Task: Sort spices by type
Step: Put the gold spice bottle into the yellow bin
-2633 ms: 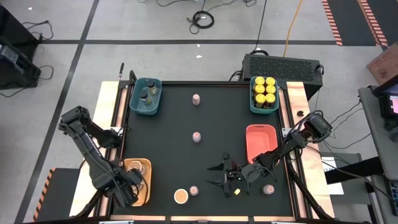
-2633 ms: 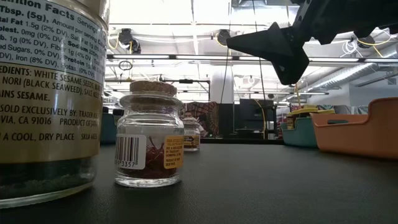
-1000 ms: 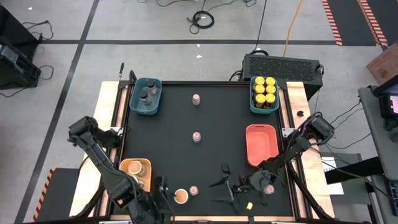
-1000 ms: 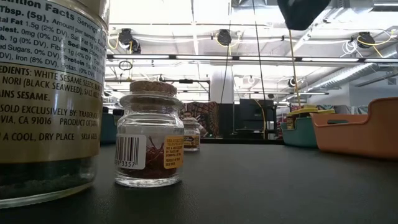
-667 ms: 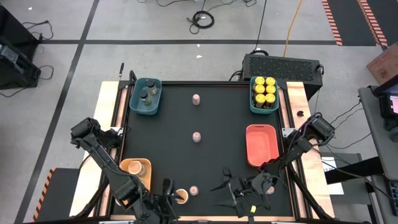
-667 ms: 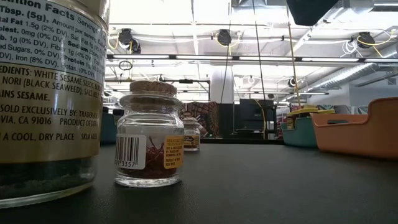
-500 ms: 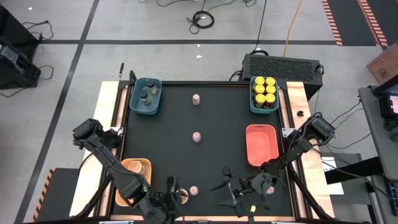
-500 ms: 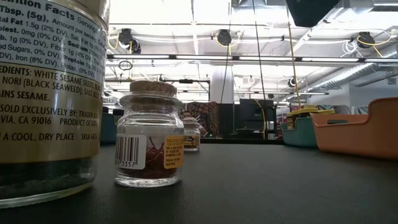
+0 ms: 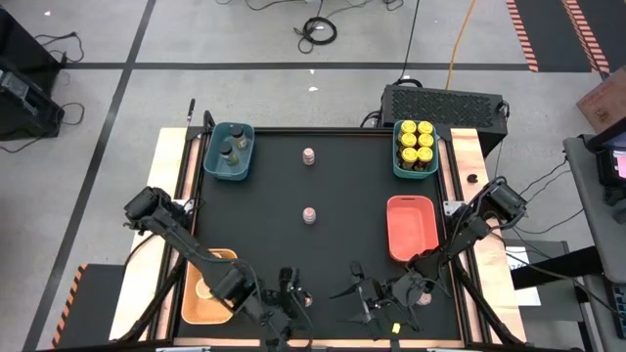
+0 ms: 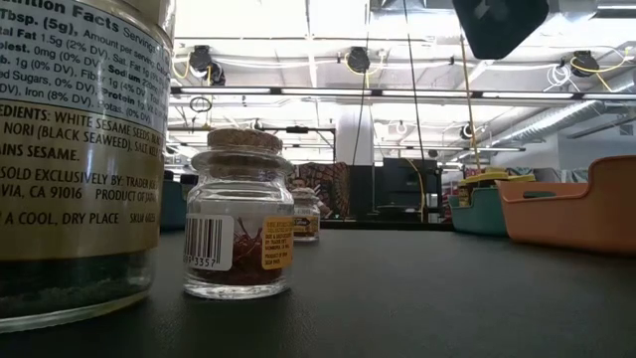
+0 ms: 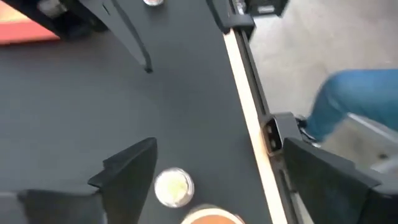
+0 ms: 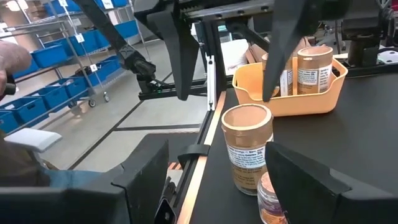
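On the table (image 9: 342, 244), the orange tray (image 9: 196, 311) beside the left claw (image 9: 291, 301) holds tan-lidded jars. That claw hangs empty, fingers spread wide, directly over another tan-lidded jar (image 12: 247, 146). Fetching this jar seems the step in hand. Next it must drop straight, close round the jar and spare the tiny pinkish-lidded jar (image 12: 270, 198) just beside it. Earlier this claw was over the tray, fingers narrower. The right claw (image 9: 364, 301) waits near, fingers apart.
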You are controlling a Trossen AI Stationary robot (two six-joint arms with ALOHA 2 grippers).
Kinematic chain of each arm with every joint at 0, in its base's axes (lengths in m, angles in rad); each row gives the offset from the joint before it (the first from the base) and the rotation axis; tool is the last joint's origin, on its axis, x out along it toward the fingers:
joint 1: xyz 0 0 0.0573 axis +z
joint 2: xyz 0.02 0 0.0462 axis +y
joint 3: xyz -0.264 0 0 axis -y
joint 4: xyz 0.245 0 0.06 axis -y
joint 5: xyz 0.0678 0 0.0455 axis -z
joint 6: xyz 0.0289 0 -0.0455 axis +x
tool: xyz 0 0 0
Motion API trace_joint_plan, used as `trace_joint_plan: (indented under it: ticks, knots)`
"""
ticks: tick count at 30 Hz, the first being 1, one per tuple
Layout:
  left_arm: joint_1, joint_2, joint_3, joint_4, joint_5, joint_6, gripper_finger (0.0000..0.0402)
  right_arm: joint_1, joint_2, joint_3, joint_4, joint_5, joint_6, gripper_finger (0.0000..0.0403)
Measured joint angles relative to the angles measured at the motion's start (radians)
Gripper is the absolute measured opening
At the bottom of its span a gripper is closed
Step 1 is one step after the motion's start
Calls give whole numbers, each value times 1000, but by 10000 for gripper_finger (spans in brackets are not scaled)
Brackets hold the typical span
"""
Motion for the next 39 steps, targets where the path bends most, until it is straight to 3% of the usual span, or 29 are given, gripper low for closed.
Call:
trace_joint_plan:
  ticks: [5, 16, 39]
  knots:
    - [31, 0, 0, -16, 132, 3, 382, 0, 0, 0, -16, -1, 0, 260]
    - [14, 10, -30, -117, 102, 37, 384, 0, 0, 0, -27, -1, 0, 260]
    - [1, 18, -121, -92, 136, 27, 384, 0, 0, 0, -27, -1, 1, 260]
